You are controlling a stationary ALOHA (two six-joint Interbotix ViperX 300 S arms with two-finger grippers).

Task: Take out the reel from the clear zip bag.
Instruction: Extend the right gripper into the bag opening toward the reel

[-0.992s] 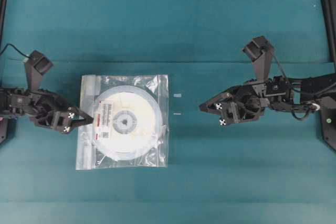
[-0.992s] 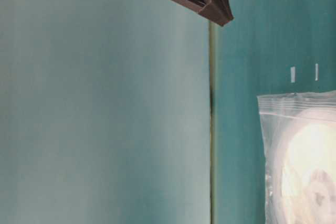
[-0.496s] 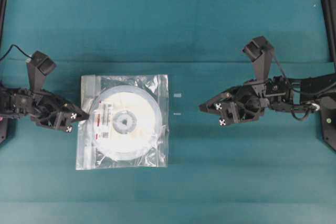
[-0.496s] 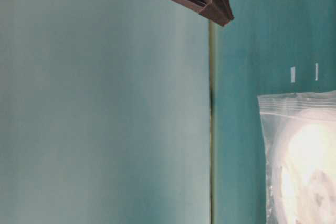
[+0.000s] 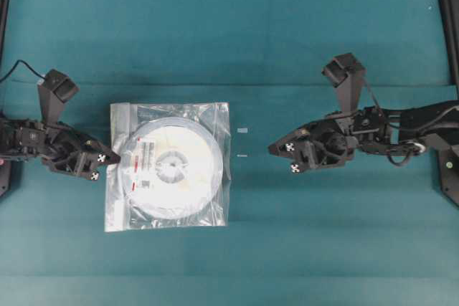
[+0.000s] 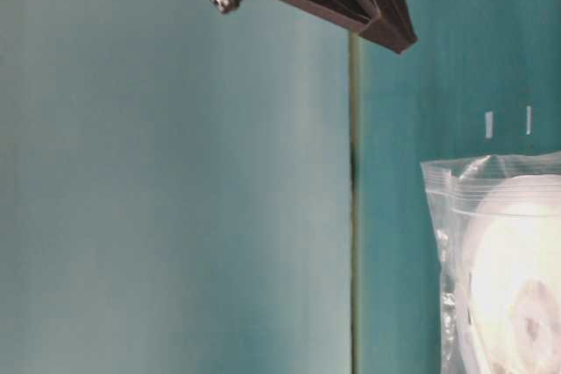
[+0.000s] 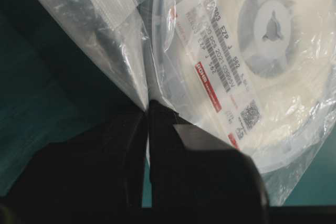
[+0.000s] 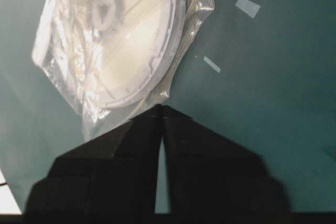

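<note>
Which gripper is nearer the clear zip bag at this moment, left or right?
Left. The left gripper is shut on the clear zip bag at its edge away from the zip; the right gripper hangs apart from the opposite edge, over bare table.

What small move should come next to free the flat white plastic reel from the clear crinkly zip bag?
Probably bring the right gripper toward the clear zip bag: the left gripper pinches its edge away from the zip, while the reel lies inside.
</note>
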